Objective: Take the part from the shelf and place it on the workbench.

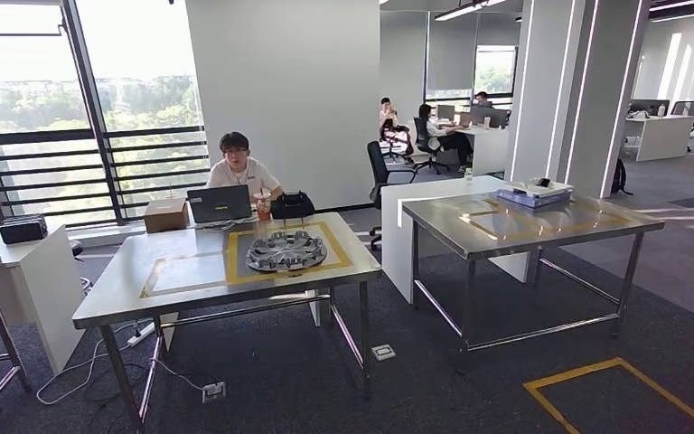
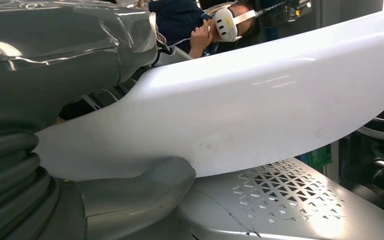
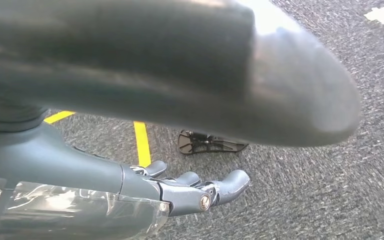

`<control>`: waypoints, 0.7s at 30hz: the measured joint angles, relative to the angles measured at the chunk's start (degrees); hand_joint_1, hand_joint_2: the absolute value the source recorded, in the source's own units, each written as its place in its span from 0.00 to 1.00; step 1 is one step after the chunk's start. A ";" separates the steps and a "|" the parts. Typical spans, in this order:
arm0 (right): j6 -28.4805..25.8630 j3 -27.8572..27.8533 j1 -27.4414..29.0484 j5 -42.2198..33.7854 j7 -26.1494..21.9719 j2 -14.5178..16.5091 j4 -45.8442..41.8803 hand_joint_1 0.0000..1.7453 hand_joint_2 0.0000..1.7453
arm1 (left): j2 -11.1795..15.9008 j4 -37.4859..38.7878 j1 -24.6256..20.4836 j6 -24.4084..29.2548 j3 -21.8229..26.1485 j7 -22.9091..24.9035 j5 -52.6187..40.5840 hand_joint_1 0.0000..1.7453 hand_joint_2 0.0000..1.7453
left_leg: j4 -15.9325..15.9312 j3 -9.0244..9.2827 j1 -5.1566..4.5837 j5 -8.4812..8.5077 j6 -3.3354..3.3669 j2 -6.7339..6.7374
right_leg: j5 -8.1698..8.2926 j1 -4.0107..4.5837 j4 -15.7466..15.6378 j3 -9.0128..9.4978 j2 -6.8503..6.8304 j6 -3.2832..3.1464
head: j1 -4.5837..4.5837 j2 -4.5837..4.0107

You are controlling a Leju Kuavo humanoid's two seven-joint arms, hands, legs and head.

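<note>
Grey metal part (image 1: 286,250), round with cut-outs, lies flat inside a yellow-taped square on the near steel surface (image 1: 126,303), towards its right half. Beside the square, to the left, a second pale rectangle is taped on the same top. At the far edge of this surface: a cardboard box (image 1: 165,215), an open laptop (image 1: 220,202), a drink cup (image 1: 263,205) and a black bag (image 1: 292,204), with a seated person (image 1: 239,169) behind them. A second steel surface (image 1: 596,226) stands well apart to the right, carrying yellow tape outlines and a flat blue-and-white box (image 1: 533,192) at its far edge. Yellow tape marks a square on the carpet (image 1: 623,393) in the near right corner. Right robot hand (image 3: 190,192): seen above grey carpet with yellow floor tape, fingers extended and slightly curled, holding nothing. Left robot hand (image 2: 130,200): a grey thumb lies against a white curved shell; whether its fingers are spread or closed cannot be told. A person wearing a white headset (image 2: 225,22) appears beyond that shell.
</note>
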 joint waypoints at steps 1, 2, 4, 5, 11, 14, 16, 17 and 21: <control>0.01 0.01 -0.03 0.02 0.00 0.01 0.00 0.00 0.00 | 0.03 0.00 0.00 0.01 0.01 0.00 -0.12 1.00 1.00 | -1.56 0.54 -0.02 1.48 0.13 0.09 | -0.05 0.05 0.00 0.12 -0.15 -0.05 | -0.03 0.00; 0.06 0.04 -0.03 0.08 0.00 0.02 0.00 0.00 0.00 | 0.06 -0.02 -0.05 0.03 0.01 0.01 -0.48 1.00 1.00 | -4.83 1.99 -0.09 3.52 0.39 0.40 | -0.10 0.13 -0.01 0.28 -0.32 -0.10 | -0.09 0.00; 0.31 0.34 0.09 0.37 0.00 0.12 0.00 0.00 0.00 | 0.08 -0.10 -0.37 0.11 0.01 0.08 -1.71 1.00 1.00 | -12.78 5.73 -0.67 6.88 1.35 2.80 | -0.27 0.43 -0.02 0.63 -0.82 -0.05 | -0.16 0.00; 0.44 0.55 0.20 0.53 0.00 0.16 0.00 0.00 0.00 | 0.05 -0.15 -0.57 0.15 -0.01 0.12 -2.28 1.00 1.00 | -15.23 6.82 -1.03 7.50 1.78 3.76 | -0.37 0.57 -0.03 0.72 -1.08 0.11 | -0.18 0.00; 0.72 1.23 0.18 0.86 0.02 0.13 0.00 0.00 0.00 | -0.28 -0.37 -1.07 0.69 -0.09 0.18 -3.34 1.00 1.00 | -18.56 8.34 -0.96 8.91 3.32 1.30 | -2.79 0.73 3.51 -0.49 -1.93 1.09 | 0.03 -0.01; 0.72 1.38 0.22 0.82 0.09 -0.04 0.00 0.00 0.00 | -0.42 -0.31 -1.05 0.89 -0.25 0.19 -3.49 1.00 1.00 | -18.80 8.38 -0.78 9.34 3.65 -0.62 | -7.01 0.55 14.70 -6.08 -0.37 0.93 | 0.31 0.00; 0.72 1.42 0.24 0.80 0.14 -0.10 0.00 0.00 0.00 | -0.41 -0.23 -1.00 0.91 -0.42 0.20 -3.51 1.00 1.00 | -18.75 8.41 -0.76 9.34 3.60 -1.95 | -6.56 0.41 15.85 -7.04 -0.19 1.67 | 0.40 0.00; 0.72 1.44 0.23 0.79 0.16 -0.16 0.00 0.00 0.00 | -0.41 -0.20 -0.99 0.91 -0.50 0.20 -3.51 1.00 1.00 | -18.67 8.46 -0.72 9.30 3.49 -2.63 | -5.07 0.27 12.85 -5.79 -0.01 2.20 | 0.45 0.00; 0.84 1.60 0.19 0.71 0.13 -0.31 0.01 0.00 0.00 | -0.38 -0.20 -1.01 0.92 -0.79 0.21 -3.57 1.00 1.00 | -17.54 7.83 -0.90 8.70 2.31 -4.99 | -0.19 -0.25 0.05 0.18 3.17 2.35 | 0.57 0.00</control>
